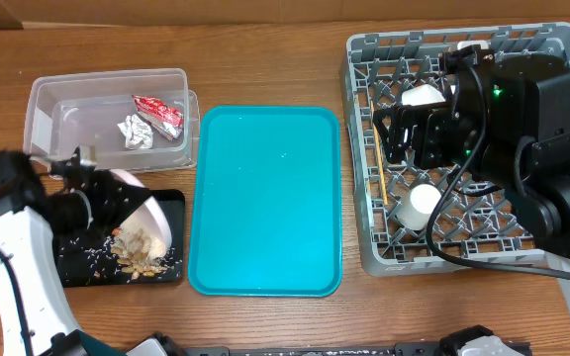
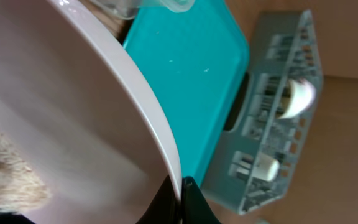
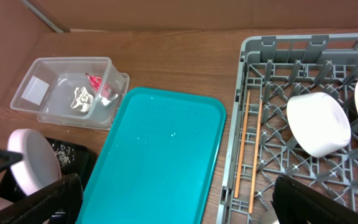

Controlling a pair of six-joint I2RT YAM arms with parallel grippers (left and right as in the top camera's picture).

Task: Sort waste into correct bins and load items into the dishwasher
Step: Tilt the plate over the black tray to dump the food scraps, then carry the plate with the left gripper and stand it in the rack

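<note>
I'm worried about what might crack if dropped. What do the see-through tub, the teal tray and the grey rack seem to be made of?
Tub: probably thin clear plastic; you can see straight through its walls. Teal tray: likely moulded plastic, smooth with a slight sheen and rounded corners. Rack: apparently matte grey plastic, moulded as a grid with pegs.

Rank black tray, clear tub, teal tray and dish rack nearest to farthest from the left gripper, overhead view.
From the left gripper, shut on the pink bowl:
1. Black tray: directly beneath it.
2. Clear tub: just beyond it, toward the far edge.
3. Teal tray: to its right, in the middle.
4. Dish rack: far right.
</note>
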